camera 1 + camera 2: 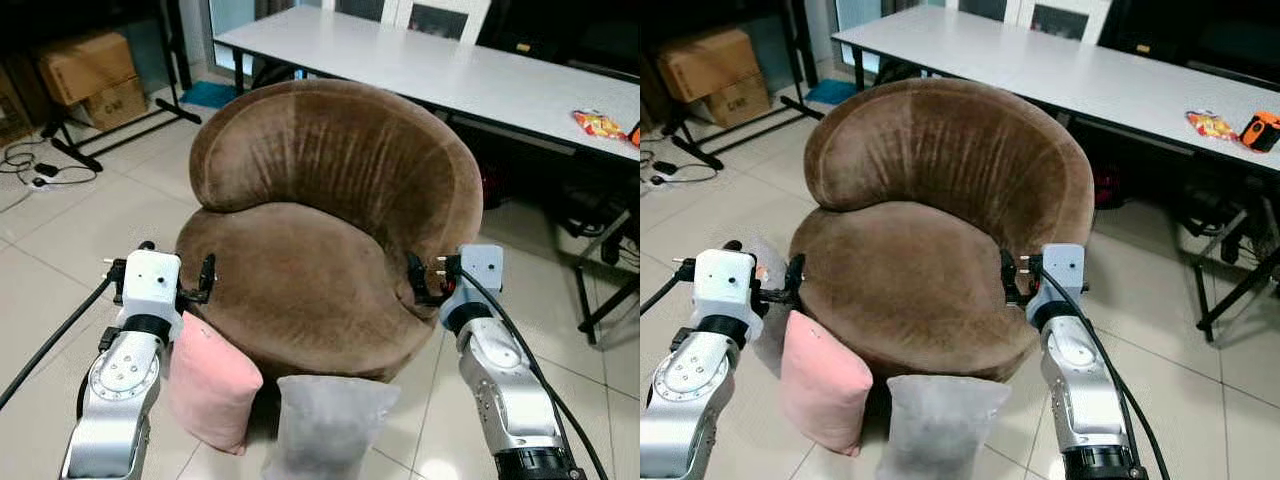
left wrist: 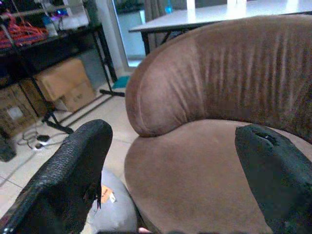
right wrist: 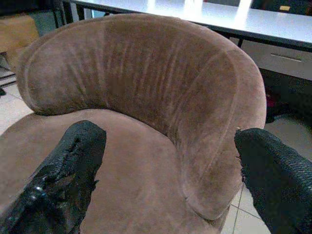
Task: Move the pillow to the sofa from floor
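The task is not started yet: the pink pillow [image 1: 208, 382] and the grey pillow [image 1: 325, 420] stand on the floor [image 1: 60, 250] in the lower middle of the frame, leaning against the front of the brown sofa [image 1: 320, 230]. Its seat is bare. The left hand [image 1: 162, 283] and the right hand [image 1: 452, 277] are raised at the two sides of the seat, both spread wide and holding nothing. The desk [image 1: 440, 70] stands behind, in the upper right; tiled floor lies open at the left.
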Available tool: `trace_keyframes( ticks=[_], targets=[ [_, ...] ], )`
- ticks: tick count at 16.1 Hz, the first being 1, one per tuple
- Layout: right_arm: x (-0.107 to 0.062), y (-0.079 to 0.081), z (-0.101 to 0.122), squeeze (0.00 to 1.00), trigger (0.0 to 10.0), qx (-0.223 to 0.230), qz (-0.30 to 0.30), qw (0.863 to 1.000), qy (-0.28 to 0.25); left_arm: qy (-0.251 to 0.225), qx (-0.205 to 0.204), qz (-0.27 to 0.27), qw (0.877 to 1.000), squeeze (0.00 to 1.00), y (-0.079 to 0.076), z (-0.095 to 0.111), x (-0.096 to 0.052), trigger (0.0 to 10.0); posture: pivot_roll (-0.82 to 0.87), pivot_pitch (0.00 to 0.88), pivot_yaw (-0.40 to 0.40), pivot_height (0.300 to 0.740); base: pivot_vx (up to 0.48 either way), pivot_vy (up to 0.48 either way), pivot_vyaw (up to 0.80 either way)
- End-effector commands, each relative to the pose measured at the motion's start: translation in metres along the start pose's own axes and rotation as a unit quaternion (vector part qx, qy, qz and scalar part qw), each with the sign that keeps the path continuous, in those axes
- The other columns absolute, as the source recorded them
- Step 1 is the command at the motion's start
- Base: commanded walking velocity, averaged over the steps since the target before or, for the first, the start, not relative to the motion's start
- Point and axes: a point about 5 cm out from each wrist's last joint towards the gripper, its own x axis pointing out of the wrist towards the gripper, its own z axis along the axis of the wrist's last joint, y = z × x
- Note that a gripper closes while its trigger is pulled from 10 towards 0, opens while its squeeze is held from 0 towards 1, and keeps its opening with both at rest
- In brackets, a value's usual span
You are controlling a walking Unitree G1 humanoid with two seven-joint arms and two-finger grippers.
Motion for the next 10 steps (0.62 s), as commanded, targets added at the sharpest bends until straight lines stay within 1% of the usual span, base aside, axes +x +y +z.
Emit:
trace_keyframes(
  ticks=[1, 6, 7, 8, 9, 10],
  targets=[
    [-0.0005, -0.0042, 0.0006, 1.00, 10.0, 0.005, -0.006, 1.000, -0.001, 0.003, 0.005, -0.004, 1.000, 0.00, -0.0022, -0.0024, -0.0006, 10.0, -0.02, 0.000, -0.071, 0.700, 0.000, 0.000, 0.00],
    [0.0003, -0.0056, 0.0011, 1.00, 10.0, 0.004, -0.009, 1.000, -0.002, 0.004, 0.003, -0.002, 1.000, 0.00, -0.0030, -0.0065, -0.0030, 10.0, -0.02, 0.000, -0.071, 0.646, 0.000, 0.000, 0.00],
    [0.0006, -0.0064, 0.0017, 1.00, 10.0, -0.003, -0.013, 1.000, -0.005, 0.003, 0.003, -0.002, 1.000, 0.00, -0.0034, -0.0062, -0.0025, 10.0, -0.02, 0.000, -0.071, 0.636, 0.000, 0.000, 0.00],
    [0.0008, -0.0075, 0.0036, 1.00, 10.0, -0.022, -0.019, 0.999, -0.016, 0.002, 0.002, -0.003, 1.000, 0.00, -0.0036, -0.0059, -0.0019, 10.0, -0.02, 0.000, -0.070, 0.626, 0.000, 0.000, 0.00],
    [0.0006, -0.0064, 0.0045, 1.00, 10.0, -0.013, -0.007, 1.000, -0.025, 0.001, 0.001, -0.003, 1.000, 0.00, -0.0038, -0.0057, -0.0014, 10.0, -0.02, 0.000, -0.070, 0.626, 0.000, 0.000, 0.00],
    [0.0009, -0.0047, 0.0055, 1.00, 10.0, 0.009, -0.002, 0.999, -0.032, 0.001, 0.001, -0.002, 1.000, 0.00, -0.0039, -0.0056, -0.0011, 10.0, -0.02, 0.000, -0.069, 0.626, 0.000, 0.000, 0.00]
  ],
)
